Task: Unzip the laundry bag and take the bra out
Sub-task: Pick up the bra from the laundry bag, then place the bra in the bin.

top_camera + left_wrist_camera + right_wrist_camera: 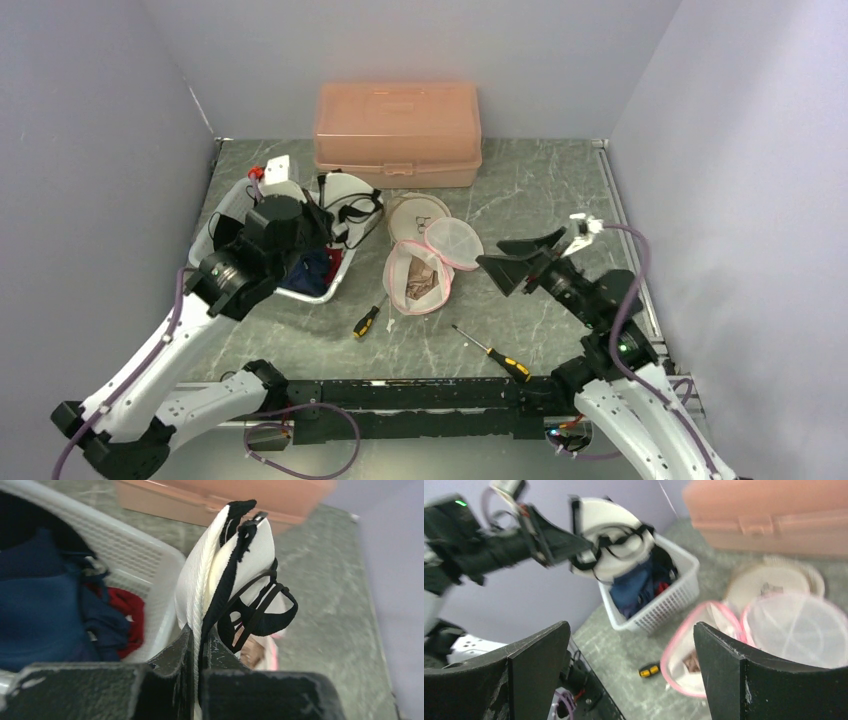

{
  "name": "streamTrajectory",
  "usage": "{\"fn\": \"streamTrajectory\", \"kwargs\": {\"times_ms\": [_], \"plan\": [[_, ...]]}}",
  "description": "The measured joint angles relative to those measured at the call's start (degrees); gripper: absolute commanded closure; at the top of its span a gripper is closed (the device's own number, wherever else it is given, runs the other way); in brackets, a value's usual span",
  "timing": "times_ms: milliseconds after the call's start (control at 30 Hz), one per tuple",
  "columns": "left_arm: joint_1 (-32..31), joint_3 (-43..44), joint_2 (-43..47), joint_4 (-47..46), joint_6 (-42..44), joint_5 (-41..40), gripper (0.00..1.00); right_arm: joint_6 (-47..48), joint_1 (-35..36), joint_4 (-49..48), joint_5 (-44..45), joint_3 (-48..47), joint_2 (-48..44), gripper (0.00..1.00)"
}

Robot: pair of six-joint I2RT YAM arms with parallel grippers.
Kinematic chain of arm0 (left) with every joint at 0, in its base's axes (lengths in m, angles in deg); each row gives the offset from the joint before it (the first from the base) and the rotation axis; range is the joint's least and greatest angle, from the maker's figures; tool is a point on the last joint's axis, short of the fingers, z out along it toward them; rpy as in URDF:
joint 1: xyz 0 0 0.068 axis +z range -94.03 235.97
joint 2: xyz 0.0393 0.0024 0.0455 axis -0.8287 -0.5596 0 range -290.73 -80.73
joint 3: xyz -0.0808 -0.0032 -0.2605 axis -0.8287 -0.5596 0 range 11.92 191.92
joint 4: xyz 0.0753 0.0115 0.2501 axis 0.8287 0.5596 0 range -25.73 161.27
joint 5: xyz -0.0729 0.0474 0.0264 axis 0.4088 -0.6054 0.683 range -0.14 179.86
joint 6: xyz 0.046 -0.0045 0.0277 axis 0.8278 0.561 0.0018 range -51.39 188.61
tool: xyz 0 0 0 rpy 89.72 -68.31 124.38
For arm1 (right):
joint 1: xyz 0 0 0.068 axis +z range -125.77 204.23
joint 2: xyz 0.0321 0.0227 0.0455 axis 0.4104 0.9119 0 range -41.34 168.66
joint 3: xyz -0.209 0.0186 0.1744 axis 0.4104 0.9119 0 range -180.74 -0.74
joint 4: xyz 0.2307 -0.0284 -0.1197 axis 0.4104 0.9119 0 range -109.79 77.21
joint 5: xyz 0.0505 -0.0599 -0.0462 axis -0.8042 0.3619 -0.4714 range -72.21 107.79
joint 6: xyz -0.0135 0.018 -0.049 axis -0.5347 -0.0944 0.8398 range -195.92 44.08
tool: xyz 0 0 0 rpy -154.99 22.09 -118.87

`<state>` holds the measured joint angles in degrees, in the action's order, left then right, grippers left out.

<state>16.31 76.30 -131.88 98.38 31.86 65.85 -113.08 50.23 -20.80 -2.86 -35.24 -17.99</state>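
The grey marbled table point(540, 200) fills the overhead view between pale walls. At top centre, against the back wall, sits a closed peach plastic storage box point(398, 130). In the left half stands a white slatted laundry basket point(325, 290) holding dark blue and red clothes.

The left arm reaches up from the lower left over that basket. Its left gripper point(197, 640) is clenched on the bra point(225, 565), the two fingers pinching the folded white cups at their lower edge. The cups stand up from the jaws and the black straps loop out to the right. From above, the bra hangs just left of centre, over the basket's right rim and clear of the bag.

The right arm comes in from the lower right. Its right gripper point(517, 258) is released, jaws spread wide and holding nothing, just right of the bag.

At centre lies the pink-trimmed mesh laundry bag point(418, 278), unzipped, its round flap folded back to the upper right, with something brownish inside. Behind it lies a round cream mesh piece point(415, 215).

A long screwdriver point(492, 353) lies below the bag to the right, and a stubby screwdriver point(366, 320) lies just left of it, both with yellow-and-black handles.
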Motion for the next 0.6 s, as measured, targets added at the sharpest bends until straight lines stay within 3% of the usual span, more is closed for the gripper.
{"fn": "streamTrajectory", "kwargs": {"times_ms": [333,600], "plan": [[21.4,1.81,-10.47,3.26,-0.48,4.35,0.97,-7.32,0.0,-2.71,0.35,11.93,7.39,0.06],[25.99,-5.7,-14.25,-0.48,-3.5,9.29,0.97,-8.31,0.0,-3.76,-0.87,13.38,5.42,0.06]]}}
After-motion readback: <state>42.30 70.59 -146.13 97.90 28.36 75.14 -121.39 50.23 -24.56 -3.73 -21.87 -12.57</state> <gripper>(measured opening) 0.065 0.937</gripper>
